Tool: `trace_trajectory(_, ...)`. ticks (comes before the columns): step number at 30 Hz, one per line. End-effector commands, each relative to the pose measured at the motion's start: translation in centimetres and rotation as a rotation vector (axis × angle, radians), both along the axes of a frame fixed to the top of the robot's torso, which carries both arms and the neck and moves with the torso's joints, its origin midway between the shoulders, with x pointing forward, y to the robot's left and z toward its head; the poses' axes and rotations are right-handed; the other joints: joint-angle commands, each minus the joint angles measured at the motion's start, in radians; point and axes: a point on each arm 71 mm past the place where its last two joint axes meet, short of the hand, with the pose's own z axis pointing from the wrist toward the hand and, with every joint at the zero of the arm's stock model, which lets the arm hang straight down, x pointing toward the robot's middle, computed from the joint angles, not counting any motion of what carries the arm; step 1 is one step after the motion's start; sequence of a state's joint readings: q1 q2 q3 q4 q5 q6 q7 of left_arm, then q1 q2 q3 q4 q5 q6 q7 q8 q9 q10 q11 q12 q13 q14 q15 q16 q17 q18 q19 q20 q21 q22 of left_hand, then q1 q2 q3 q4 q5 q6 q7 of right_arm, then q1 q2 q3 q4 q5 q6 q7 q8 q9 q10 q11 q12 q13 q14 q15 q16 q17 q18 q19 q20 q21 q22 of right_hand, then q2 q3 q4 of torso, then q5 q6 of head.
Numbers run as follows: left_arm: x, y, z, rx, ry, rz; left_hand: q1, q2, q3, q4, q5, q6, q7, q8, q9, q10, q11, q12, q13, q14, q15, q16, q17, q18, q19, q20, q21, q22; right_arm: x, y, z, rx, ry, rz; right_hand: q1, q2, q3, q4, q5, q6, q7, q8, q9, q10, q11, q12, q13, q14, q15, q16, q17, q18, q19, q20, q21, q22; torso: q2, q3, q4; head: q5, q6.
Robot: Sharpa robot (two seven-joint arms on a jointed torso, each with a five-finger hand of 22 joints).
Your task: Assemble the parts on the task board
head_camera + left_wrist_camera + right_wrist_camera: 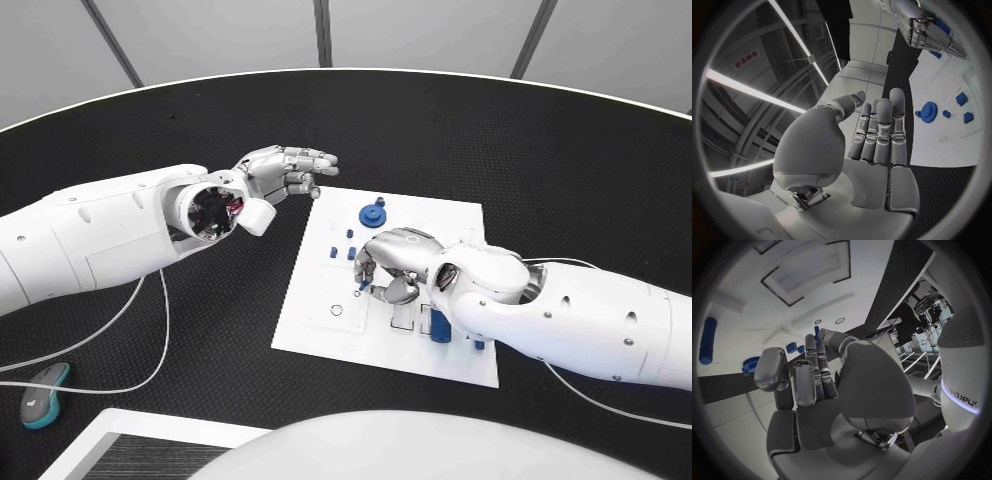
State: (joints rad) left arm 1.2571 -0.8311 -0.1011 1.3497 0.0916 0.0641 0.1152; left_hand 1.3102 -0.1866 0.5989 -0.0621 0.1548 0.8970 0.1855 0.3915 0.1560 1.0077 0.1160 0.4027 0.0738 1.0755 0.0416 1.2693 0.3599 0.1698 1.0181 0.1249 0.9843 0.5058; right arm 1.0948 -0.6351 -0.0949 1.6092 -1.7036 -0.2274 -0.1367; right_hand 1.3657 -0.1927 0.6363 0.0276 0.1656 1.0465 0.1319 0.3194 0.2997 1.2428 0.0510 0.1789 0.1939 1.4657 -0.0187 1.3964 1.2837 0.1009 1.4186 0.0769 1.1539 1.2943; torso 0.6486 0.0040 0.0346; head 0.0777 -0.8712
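The right hand (392, 262) hovers low over the white task board (325, 290) on the black bench, fingers pinching a small blue peg (361, 286); it should lower it straight into its hole. The left hand (283, 172) waits beside the board's far corner, fingers loosely curled, holding nothing.

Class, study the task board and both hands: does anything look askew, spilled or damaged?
Nothing stands out. The task board lies flat, blue parts sit on it, the right hand works above it, and the left hand hangs off its corner.

Right hand (817, 385) pinches blue part (816, 333) over task board (786, 305)
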Motion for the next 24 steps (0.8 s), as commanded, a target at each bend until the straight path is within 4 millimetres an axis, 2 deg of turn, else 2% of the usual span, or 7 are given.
trace_trajectory(1, 0.0, -0.02, 0.0, 0.0, 0.0, -0.001, 0.005, 0.003, -0.008, 0.0, 0.001, -0.004, 0.004, -0.006, -0.001, -0.003, 0.005, -0.005, -0.001, -0.007, 0.0, -0.001, -0.001, 0.016, -0.001, 0.004, -0.006, -0.001, 0.0, 0.14, -0.06, 0.001, 0.0, 0.001, -0.01, 0.003, 0.0, -0.003, 0.005, -0.002, -0.003, 0.006, 0.001, 0.001, 0.003, -0.004, -0.001, 0.054, -0.006, -0.003, 0.0, -0.01, 0.002, -0.001, -0.003, 0.0, 0.0, 0.0001, 0.0, 0.001, -0.001)
trace_trajectory(24, -0.04, -0.05, -0.02, 0.0, 0.005, -0.008, 0.006, 0.003, -0.012, 0.001, 0.001, -0.004, 0.005, -0.006, -0.002, -0.004, 0.006, -0.006, -0.001, -0.008, 0.001, -0.001, -0.002, 0.015, 0.0, 0.005, -0.008, -0.003, 0.02, 0.75, -0.47, -0.003, 0.009, 0.012, -0.011, 0.005, 0.0, -0.004, 0.007, -0.003, -0.003, 0.006, 0.002, 0.001, 0.003, -0.005, -0.001, 0.054, -0.006, -0.004, -0.002, -0.009, 0.001, -0.001, -0.006, -0.001, 0.0, -0.0002, -0.0003, 0.008, -0.001)
